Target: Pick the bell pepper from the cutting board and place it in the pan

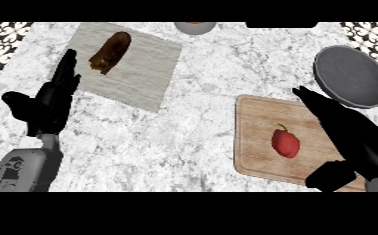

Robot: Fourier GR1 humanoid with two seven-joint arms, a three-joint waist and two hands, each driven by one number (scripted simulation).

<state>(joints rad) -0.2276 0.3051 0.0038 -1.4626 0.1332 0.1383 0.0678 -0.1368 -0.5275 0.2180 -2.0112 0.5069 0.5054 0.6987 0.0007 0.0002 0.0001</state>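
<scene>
Marbled white counter (pixel 207 79) fills the head view. At near right lies a wooden board (pixel 258 154), and on it the pepper (pixel 286 143): red, glossy, plump, with a small green stem. Its long axis runs near to far, stem at the far end, tilted slightly left. Right hand (pixel 336 129) hovers over the board's right side, fingers straight, holding nothing, just right of the pepper. Grey pan (pixel 348 76) sits far right. Left hand (pixel 52 101) rests open at left, beside a grey mat (pixel 144 74) bearing a brown item (pixel 111 52).
</scene>
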